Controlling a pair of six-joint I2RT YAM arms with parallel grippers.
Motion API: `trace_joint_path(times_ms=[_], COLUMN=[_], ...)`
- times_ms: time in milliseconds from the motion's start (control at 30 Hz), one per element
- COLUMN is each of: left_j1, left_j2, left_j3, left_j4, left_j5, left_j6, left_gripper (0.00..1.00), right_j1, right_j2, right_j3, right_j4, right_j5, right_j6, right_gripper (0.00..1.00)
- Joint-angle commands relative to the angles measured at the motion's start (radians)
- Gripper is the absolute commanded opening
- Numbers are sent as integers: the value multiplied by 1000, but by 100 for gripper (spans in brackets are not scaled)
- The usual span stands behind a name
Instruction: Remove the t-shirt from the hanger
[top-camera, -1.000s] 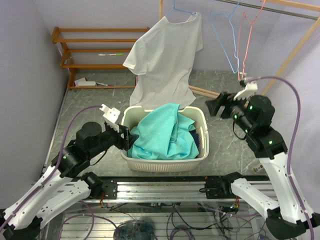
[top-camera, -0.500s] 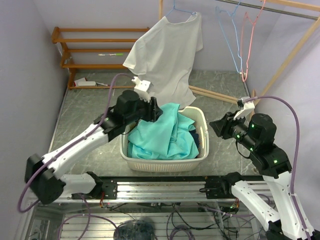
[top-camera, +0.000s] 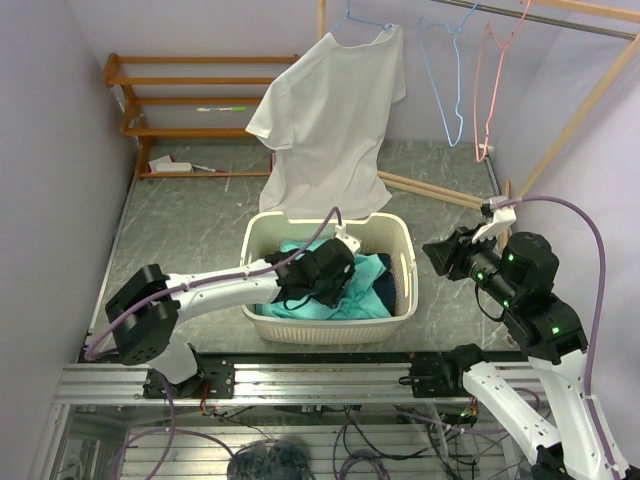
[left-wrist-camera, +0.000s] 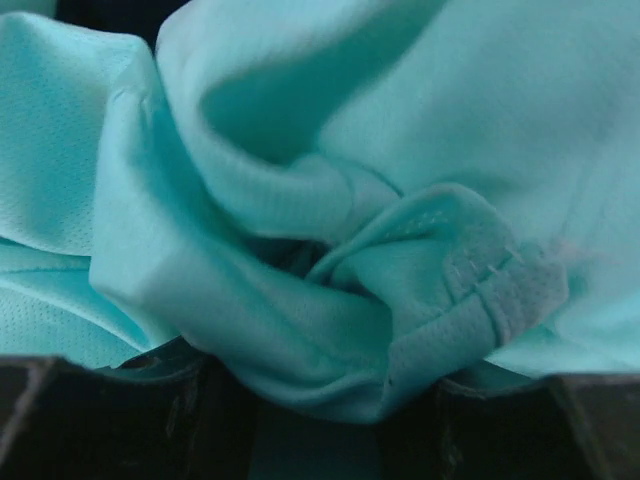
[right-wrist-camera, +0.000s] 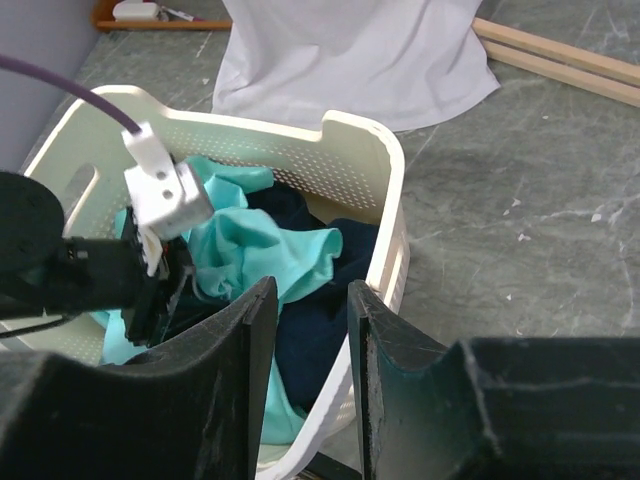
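Grey stone-patterned table (top-camera: 180, 230) lies under both arms. Your left gripper (top-camera: 335, 275) is down inside the white basket (top-camera: 402, 232), buried in the teal cloth (left-wrist-camera: 300, 200). From its wrist you see folds bunched between the dark fingers (left-wrist-camera: 100, 420), but you cannot tell whether they are pinching it. Your right gripper (right-wrist-camera: 312, 330) hovers outside the basket's right wall, jaws parted by only a narrow gap and holding nothing. A navy garment (right-wrist-camera: 330, 290) lies below and ahead of it. Beyond both grippers the white t-shirt (top-camera: 330, 110) hangs on its blue hanger (top-camera: 352, 18), neither gripper touching it.
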Motion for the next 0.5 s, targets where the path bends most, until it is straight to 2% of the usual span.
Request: trace_joint_path(times_ms=[0,133,267,467], left_j1=[-36,-38,-38,-38], left_j2=[21,-64,-202,-517], left_j3=[29,61,127,130], left_j4=[-204,-226,-250,-228], left_j5=[-155,-205,-239,-274], left_j6=[-44,-54,-44,-12], left_gripper=[52,50,50,52], right_j1=[-1,-1,-1,7], right_j2=[3,38,128,317], right_j3=[9,19,60,167], right_j4=[-6,-2,0,107], right_j5=[1,-46,-195,-395], right_j6=[-1,0,-20,28], right_gripper=[35,36,36,31])
